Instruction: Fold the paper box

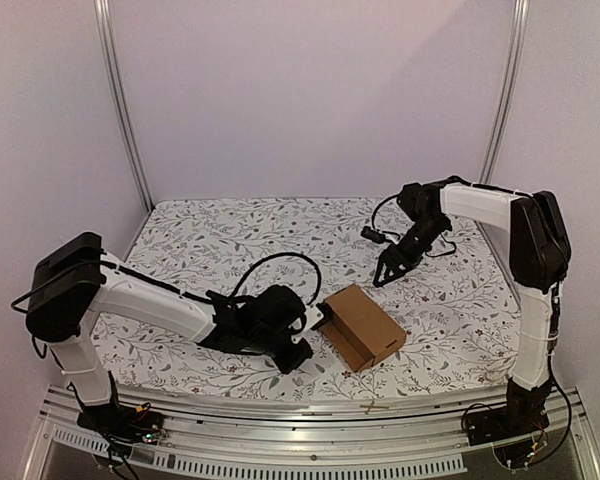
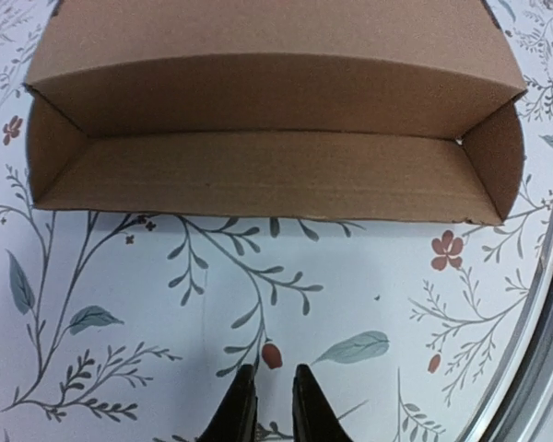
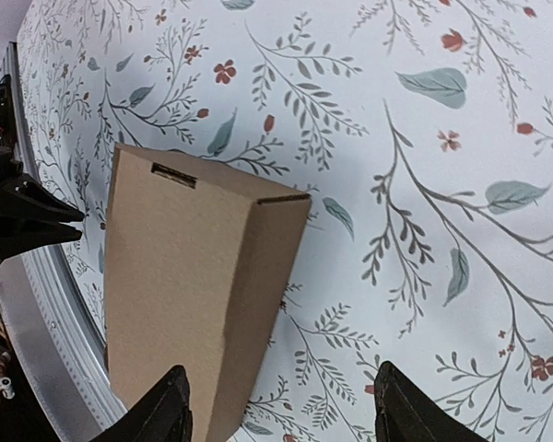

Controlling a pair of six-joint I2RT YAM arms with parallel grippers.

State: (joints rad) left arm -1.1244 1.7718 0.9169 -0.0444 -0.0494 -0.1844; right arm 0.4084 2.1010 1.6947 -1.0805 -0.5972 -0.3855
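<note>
Now, paper box: folded, one long side open, on table
Left hand: narrowly ajar, empty
Right hand: wide open, empty

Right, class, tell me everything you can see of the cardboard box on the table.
The box is plain brown unprinted cardboard, shaped into a low rectangular carton. It lies flat on the floral cloth near the front edge. One long side is open, showing an empty inside with end flaps folded in; a small slot is cut near one top edge. Only the cloth touches it: the left pincer points at the open side, just short of it.
</note>
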